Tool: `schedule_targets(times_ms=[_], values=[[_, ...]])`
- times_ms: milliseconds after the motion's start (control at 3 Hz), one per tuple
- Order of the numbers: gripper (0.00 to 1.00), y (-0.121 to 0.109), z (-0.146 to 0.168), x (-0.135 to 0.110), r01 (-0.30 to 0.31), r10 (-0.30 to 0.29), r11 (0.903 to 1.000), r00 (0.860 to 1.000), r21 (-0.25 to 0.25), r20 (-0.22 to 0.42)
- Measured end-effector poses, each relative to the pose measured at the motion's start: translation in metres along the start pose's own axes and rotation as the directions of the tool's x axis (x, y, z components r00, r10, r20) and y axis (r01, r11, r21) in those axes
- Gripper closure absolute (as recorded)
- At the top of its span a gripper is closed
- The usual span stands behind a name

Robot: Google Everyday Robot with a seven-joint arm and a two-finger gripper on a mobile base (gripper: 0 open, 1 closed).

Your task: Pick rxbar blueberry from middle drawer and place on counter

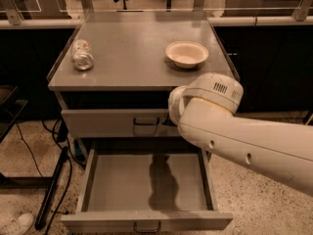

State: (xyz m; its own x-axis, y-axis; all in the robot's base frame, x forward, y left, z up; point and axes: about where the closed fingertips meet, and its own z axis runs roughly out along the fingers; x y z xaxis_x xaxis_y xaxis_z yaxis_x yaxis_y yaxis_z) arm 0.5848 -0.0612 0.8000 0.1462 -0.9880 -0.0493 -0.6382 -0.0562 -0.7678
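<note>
1. Arm (244, 141): I see the white arm enter from the lower right. It crosses the near right corner of the cabinet. Its round end housing sits in front of the upper drawer (107, 122), just right of that drawer's dark handle (146, 122).

2. Counter (132, 58): flat grey top with low rims on the left and right sides. It carries two items, well apart from each other.

3. Middle drawer (117, 180): pulled fully out toward me. Its grey floor shows only a dark shadow (161, 180) near the centre. The arm covers the far right corner.

4. Upper drawer: closed, directly above the open one.

5. Bowl (187, 54): pale and shallow. It stands upright on the right half of the counter, toward the near edge.

6. Can (82, 55): silver and lying on its side near the left rim. It looks dented, though I cannot be sure from this angle.

7. Gripper: out of sight behind the arm's end housing, at the level of the upper drawer front. It is clenched, but I cannot tell whether it is grasping anything.

8. Rxbar: I do not see it on the counter or on the visible drawer floor. I cannot tell whether it lies behind the arm.
</note>
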Motion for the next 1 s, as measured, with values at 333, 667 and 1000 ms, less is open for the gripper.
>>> schedule_targets(times_ms=[333, 667, 1000], values=[[1.00, -0.003, -0.002, 0.000, 0.000, 0.000, 1.0000, 1.000, 0.003, -0.022], [1.00, -0.029, -0.013, 0.003, 0.024, -0.021, 0.9978, 0.998, 0.061, -0.060], [1.00, -0.066, -0.031, 0.008, 0.067, -0.055, 0.9897, 0.994, 0.127, -0.097]])
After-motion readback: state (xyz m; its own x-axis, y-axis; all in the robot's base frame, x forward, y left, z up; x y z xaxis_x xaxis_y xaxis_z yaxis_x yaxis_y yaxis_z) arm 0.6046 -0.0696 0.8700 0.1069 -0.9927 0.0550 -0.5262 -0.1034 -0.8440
